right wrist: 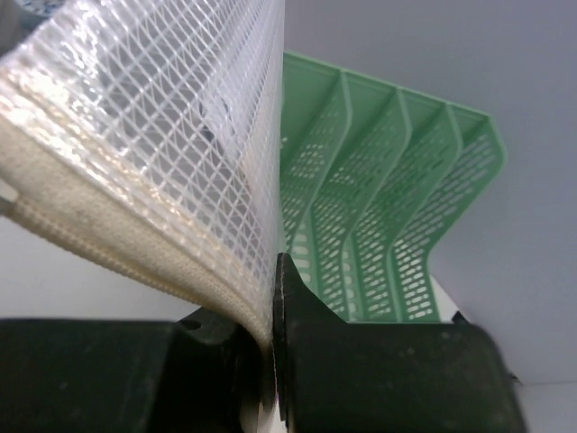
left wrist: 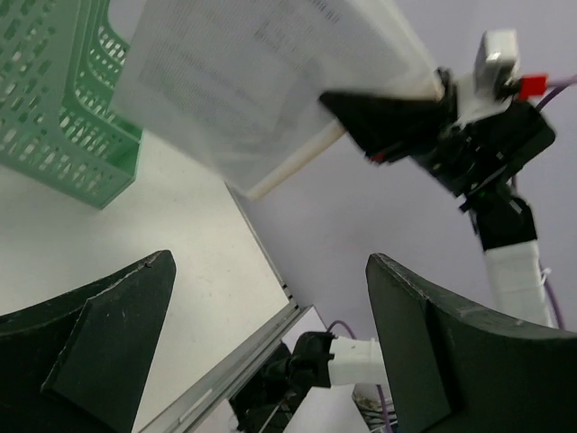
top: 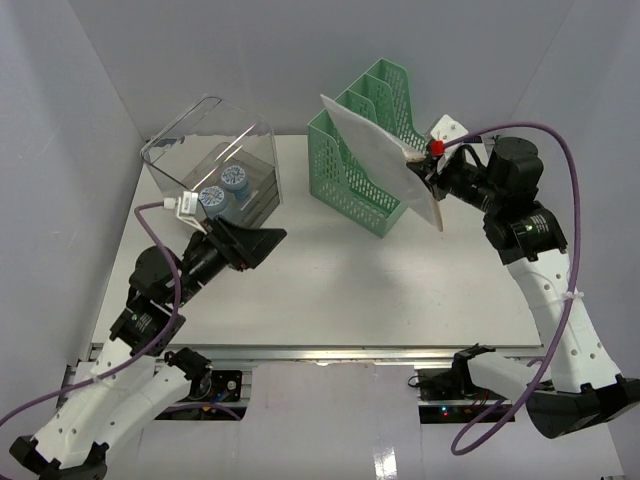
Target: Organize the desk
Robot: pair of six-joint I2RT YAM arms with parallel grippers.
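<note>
My right gripper (top: 428,170) is shut on the corner of a white mesh zip pouch (top: 378,158) with papers inside, held in the air, tilted, over the front of the green file rack (top: 352,175). In the right wrist view the pouch (right wrist: 153,153) is pinched between my fingers (right wrist: 361,370), with the rack (right wrist: 379,207) behind. My left gripper (top: 252,245) is open and empty above the desk (top: 330,290), near the clear bin. The left wrist view shows the pouch (left wrist: 270,81), the rack (left wrist: 54,99) and the right arm.
A clear plastic bin (top: 215,165) at the back left holds two blue-capped containers (top: 225,188). The green rack stands at the back centre. White walls enclose the desk; a metal rail (top: 330,352) runs along its front edge.
</note>
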